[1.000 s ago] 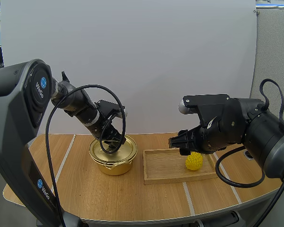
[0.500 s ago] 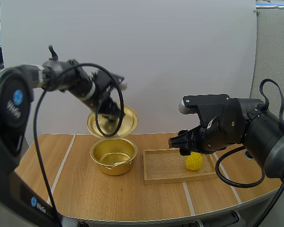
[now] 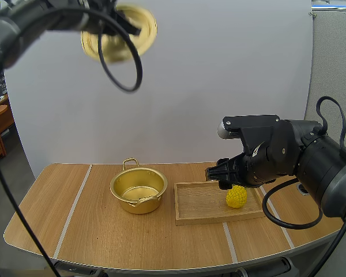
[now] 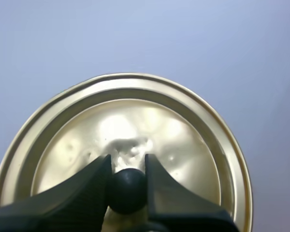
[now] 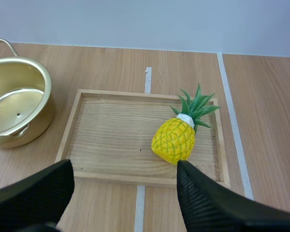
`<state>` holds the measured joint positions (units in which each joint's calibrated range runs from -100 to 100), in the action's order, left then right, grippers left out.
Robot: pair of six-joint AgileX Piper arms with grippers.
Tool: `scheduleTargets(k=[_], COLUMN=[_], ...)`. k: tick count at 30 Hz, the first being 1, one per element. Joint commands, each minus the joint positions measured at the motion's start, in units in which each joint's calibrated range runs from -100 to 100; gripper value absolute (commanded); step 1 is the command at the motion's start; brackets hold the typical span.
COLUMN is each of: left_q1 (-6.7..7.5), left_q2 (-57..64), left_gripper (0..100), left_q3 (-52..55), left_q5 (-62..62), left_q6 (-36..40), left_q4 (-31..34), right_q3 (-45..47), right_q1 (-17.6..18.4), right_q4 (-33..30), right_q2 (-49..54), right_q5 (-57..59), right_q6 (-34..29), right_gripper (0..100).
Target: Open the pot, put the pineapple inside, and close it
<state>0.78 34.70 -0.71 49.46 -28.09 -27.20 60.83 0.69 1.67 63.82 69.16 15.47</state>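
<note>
Left gripper point(image 4: 127, 166) clamped on the knob point(image 4: 127, 191) of the round golden lid point(image 4: 135, 121) high overhead, right gripper point(image 5: 123, 169) with fingers point(image 5: 203, 203) apart above the yellow toy pineapple point(image 5: 176, 137) in the wooden tray point(image 5: 111, 125), the fruit liable to roll if pinched off-centre

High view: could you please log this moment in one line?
left gripper: shut on black knob of round gold lid | round gold pot: open | right gripper: open above wooden tray | yellow pineapple: in tray
</note>
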Motion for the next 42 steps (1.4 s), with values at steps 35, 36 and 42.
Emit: scheduleTargets(k=[35,36,42], left_q1=[-3.02,-3.02,-3.02], left_q2=[-4.9,-4.9,-4.9], left_gripper=[0,0,0], left_q3=[-27.5,-27.5,-27.5], left_q5=[-18.2,-18.2,-18.2], left_q6=[20.1,20.1,20.1], left_q4=[1.5,1.7,1.7], right_q3=[-0.4,-0.4,-0.4], right_q1=[-0.2,-0.2,-0.2], right_q4=[0.1,0.1,0.1], right_q2=[0.2,0.2,0.2], right_q5=[-0.6,-0.8,-1.3], right_q6=[0.1,0.1,0.1], right_gripper=[100,100,100])
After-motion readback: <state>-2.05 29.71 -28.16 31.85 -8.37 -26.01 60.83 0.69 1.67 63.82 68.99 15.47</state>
